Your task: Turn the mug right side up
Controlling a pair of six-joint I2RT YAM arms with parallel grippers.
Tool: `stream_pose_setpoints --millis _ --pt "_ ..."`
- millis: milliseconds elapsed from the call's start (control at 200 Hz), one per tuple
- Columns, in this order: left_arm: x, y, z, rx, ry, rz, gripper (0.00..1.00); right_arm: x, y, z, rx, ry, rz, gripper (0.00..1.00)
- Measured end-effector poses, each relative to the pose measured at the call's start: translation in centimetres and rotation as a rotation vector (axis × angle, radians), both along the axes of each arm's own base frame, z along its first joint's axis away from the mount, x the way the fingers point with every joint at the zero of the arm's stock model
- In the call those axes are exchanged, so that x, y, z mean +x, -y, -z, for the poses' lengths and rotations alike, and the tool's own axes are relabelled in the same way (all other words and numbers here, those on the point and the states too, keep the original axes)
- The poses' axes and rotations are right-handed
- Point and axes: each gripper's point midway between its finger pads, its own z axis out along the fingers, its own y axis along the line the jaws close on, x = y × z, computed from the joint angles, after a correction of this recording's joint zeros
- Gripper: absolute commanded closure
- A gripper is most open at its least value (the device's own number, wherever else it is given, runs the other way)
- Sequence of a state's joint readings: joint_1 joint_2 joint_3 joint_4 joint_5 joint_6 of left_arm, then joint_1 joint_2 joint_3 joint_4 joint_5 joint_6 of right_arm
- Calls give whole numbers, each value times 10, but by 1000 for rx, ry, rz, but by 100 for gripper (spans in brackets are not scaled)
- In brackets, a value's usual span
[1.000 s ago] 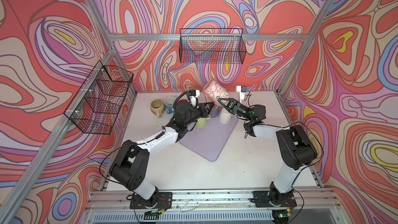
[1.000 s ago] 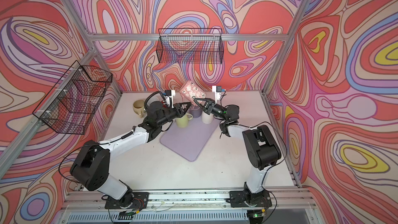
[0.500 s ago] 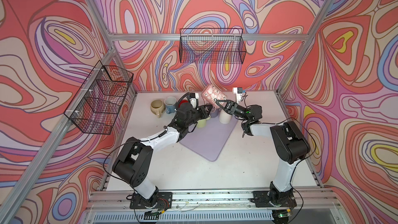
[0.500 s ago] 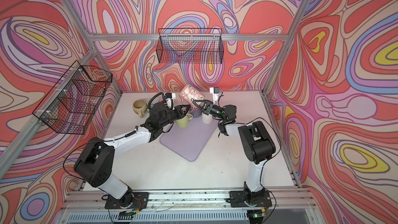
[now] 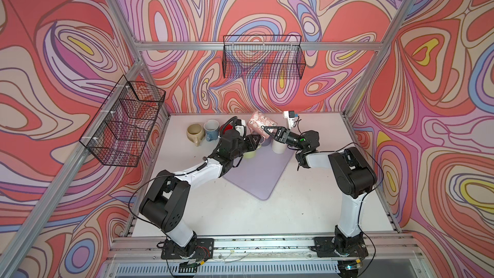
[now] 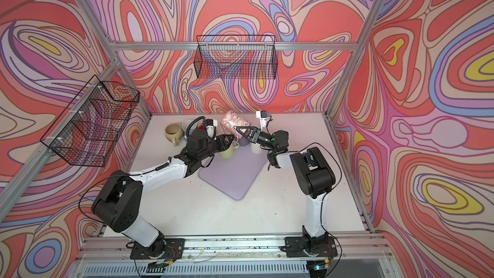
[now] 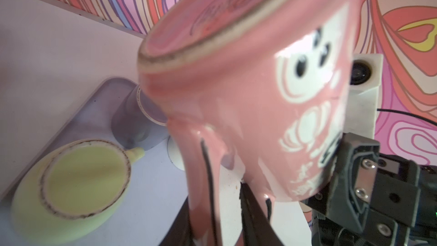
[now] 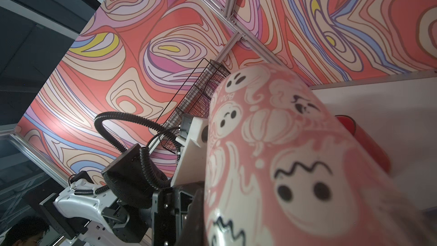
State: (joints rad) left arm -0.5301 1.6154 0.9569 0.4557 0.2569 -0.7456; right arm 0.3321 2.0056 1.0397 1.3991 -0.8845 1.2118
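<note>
1. Right now the pink mug [image 5: 261,123] hangs in the air at the back of the worktop [image 5: 307,209], above the far corner of the purple mat [image 5: 263,183]. It is tilted, with its base up and toward the back wall and its mouth down toward your right arm.
2. Your right end effector [image 5: 268,130] is closed tight on the mug's wall at the rim.
3. Your left end effector [image 5: 255,140] has its fingers [image 7: 253,211] on either side of the handle. They are only slightly apart, and these views do not show whether they pinch the handle or merely flank it.
4. This looks like the middle of the flip: the mug is lifted but not yet mouth-up.
5. The next move likely calls for getting the left fingers clear of the handle loop. Then roll the right wrist until the mouth faces up, and only after that lower the mug.
6. Mind what stands beneath it. The yellow-green mug [image 5: 250,153], the lavender cup [image 7: 139,112] and the white cup [image 5: 278,147] crowd the mat's far end, just under the mug.
7. Open room lies toward you, on the near half of the mat and the bare worktop in front of it. The back wall is close behind, so swing forward, not back.
</note>
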Motion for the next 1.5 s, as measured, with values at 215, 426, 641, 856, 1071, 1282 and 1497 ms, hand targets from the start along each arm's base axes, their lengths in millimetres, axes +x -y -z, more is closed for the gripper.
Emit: stream_pose_setpoints --millis 215,426,641,856,1071,1282,1497 --pt "-4 -7 14 63 -20 -10 64 2 -5 14 -9 -53 -14 100" --pt "-9 -10 12 120 9 -3 58 4 -4 16 -7 -80 -12 100" --pt "-18 -14 15 170 25 12 53 12 -1 31 -31 -147 16 100" --pt "-18 -17 20 209 30 12 48 13 1 54 -84 -204 41 100" --pt "-21 -23 22 252 29 7 46 12 2 55 -124 -209 54 100" --pt "-21 -38 8 287 62 -17 46 7 4 40 -159 -176 65 100" --pt "-19 -53 -6 345 92 -40 45 5 6 36 -250 -185 86 100"
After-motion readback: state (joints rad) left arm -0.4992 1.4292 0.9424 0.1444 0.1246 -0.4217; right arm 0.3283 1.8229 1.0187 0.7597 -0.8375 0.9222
